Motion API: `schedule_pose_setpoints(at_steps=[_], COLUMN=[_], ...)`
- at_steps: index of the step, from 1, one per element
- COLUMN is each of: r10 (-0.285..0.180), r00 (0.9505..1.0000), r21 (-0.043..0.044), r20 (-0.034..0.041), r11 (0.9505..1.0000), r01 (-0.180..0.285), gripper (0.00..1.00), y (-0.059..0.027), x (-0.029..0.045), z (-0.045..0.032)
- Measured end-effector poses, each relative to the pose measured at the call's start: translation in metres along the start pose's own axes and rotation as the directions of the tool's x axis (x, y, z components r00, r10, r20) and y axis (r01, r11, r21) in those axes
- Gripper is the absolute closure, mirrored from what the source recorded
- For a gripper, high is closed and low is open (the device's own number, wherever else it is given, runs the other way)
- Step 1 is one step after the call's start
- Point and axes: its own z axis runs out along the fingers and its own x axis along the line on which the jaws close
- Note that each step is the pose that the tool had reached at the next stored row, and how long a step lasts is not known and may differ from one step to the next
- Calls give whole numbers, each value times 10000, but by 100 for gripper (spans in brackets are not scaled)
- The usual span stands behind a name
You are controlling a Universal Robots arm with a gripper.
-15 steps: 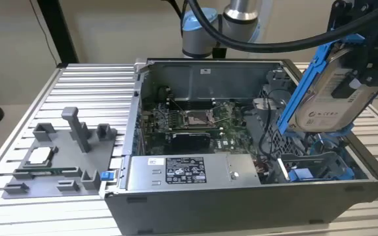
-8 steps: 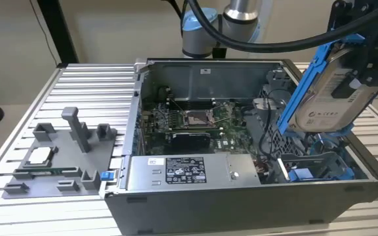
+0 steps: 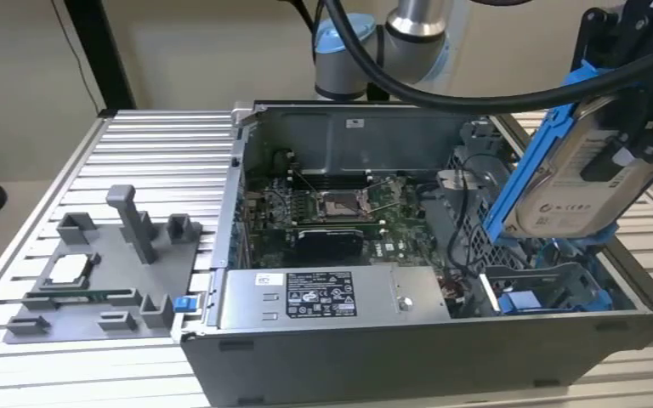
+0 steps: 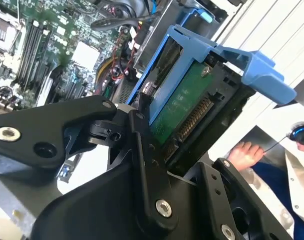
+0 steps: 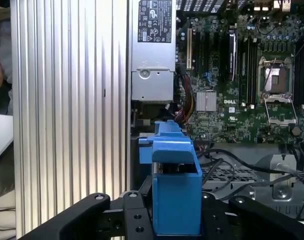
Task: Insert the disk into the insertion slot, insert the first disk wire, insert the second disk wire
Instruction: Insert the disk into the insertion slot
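My gripper is shut on the disk, a silver-grey drive in a bright blue frame. I hold it tilted in the air over the open computer case, at the exterior view's right. Below it lies the insertion slot, a grey metal bay with blue rails, and the disk is clear of it. In the second wrist view the disk's green board and connector edge sit between the black fingers. In the first wrist view the disk's blue frame stands up between the jaws. Loose black cables hang beside the bay.
The open case holds a motherboard and a grey power-supply box with a sticker. A grey tray of pegs and holders lies on the ribbed metal table. A person's hand shows beyond the case.
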Motion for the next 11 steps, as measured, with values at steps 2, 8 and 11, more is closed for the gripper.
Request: schedule_pose_setpoints(at_steps=[2, 8, 11], r10=[-9, -39, -56], r00=[10000, 10000, 10000], r21=[0, 0, 0], r20=[-1, -2, -2], r11=[10000, 10000, 10000], r01=[9, 39, 56], gripper=[100, 100, 100], y=[-4, -21, -33], x=[31, 108, 128], z=[7, 37, 47])
